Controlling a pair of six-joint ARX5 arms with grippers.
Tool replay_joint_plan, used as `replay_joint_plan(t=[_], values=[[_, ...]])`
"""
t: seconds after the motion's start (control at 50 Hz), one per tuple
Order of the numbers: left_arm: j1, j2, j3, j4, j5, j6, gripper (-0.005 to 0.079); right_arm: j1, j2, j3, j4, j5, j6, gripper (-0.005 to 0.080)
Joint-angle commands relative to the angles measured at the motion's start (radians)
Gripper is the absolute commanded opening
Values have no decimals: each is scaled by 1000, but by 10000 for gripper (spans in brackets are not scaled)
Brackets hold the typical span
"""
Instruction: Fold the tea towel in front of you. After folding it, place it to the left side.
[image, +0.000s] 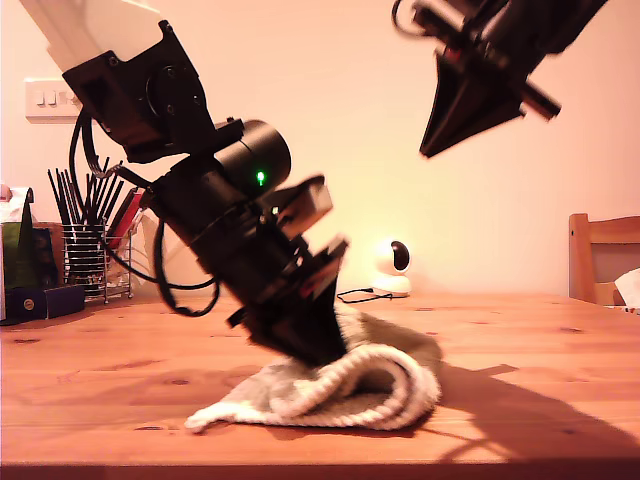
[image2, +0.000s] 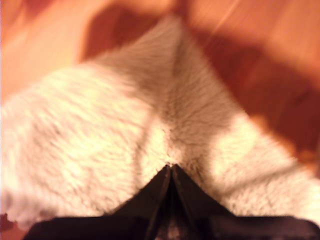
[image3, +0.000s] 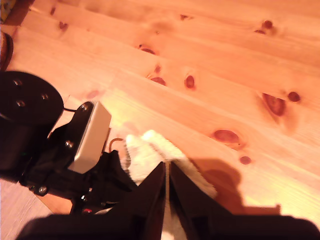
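mid-fold: my first tool (image: 310, 345) clamps the tea towel (image: 370, 385) at frame centre; my second tool (image: 470, 95), upper right, is together, empty. next, carry the pinched edge across.

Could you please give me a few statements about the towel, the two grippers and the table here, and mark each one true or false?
1. My first gripper is down at the tea towel, jaws closed on its fabric. True.
2. My second gripper is also pinching the towel. False: it hangs high above the wooden table, jaws shut on nothing.
3. The towel lies flat and fully spread. False: it is bunched, with its ribbed hem curled over in a thick roll.
4. A wire utensil holder stands at the exterior view's left. True.
5. A small white camera-like device sits on the table behind the towel. True.
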Motion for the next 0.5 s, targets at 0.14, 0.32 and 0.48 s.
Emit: replay_joint_plan(t=[0.14, 0.32, 0.48], values=[[98, 42, -12, -119, -123, 41, -22, -20, -7, -6, -49, 0, -31, -13], [219, 41, -12, -179, -231, 73, -22, -31, -7, -6, -77, 0, -37, -13], [333, 40, -12, -219, -372, 94, -22, -32, -7, -6, -79, 0, -51, -13]])
